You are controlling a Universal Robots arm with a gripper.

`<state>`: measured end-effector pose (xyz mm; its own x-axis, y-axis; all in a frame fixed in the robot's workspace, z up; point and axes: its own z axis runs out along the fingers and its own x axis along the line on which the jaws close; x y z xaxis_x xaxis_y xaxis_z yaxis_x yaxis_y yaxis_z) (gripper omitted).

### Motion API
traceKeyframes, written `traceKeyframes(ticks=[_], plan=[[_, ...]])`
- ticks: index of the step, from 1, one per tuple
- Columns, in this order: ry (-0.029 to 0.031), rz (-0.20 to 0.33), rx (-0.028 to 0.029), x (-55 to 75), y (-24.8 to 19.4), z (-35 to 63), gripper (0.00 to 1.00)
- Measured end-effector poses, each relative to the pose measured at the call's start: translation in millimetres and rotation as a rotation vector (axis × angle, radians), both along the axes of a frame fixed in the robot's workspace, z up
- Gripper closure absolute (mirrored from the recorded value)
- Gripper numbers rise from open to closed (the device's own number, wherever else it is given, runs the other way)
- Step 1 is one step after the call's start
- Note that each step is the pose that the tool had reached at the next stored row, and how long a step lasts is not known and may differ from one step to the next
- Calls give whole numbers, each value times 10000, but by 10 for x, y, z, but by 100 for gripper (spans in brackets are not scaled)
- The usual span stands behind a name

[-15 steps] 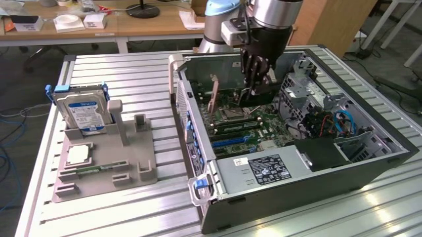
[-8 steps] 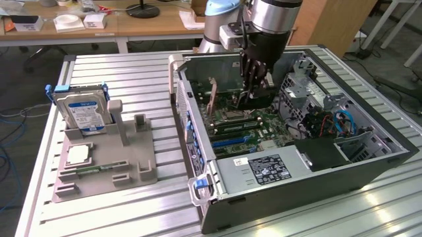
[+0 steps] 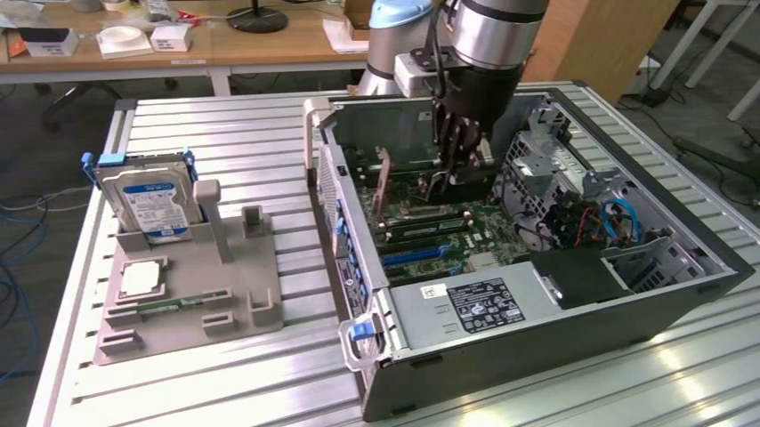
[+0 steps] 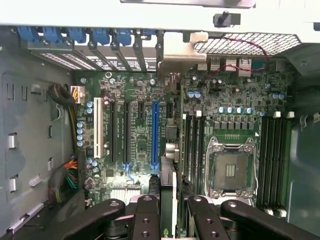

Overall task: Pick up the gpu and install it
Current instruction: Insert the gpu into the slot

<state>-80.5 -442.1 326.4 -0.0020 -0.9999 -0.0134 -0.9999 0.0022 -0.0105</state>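
My gripper (image 3: 461, 165) reaches down into the open computer case (image 3: 665, 294), above the green motherboard (image 3: 446, 236). It is shut on the gpu (image 3: 467, 184), which hangs on edge below the dark fingers. In the wrist view the gpu (image 4: 170, 175) appears edge-on as a thin card running between the two finger pads (image 4: 147, 215), with my gripper (image 4: 171, 210) around it. Its silver end bracket (image 4: 184, 47) points at the case's rear slot openings. The card stands just beside the long blue slot (image 4: 154, 135). Whether it touches the board I cannot tell.
A grey fixture (image 3: 190, 302) on the slatted table, on the exterior view's left, holds a silver hard drive (image 3: 149, 200), a processor chip (image 3: 142, 277) and a narrow memory stick (image 3: 166, 307). Inside the case are the power supply (image 3: 475, 302), drive cage (image 3: 540, 165) and CPU socket (image 4: 230, 170).
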Motion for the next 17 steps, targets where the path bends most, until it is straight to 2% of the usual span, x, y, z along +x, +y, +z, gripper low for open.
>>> traceKeyframes(ticks=[8,13,17], plan=[[-2,-1,-1,-68,-16,-39,74],[-92,-1,-1,-88,-16,-54,74],[-111,0,1,-95,-23,-63,74]])
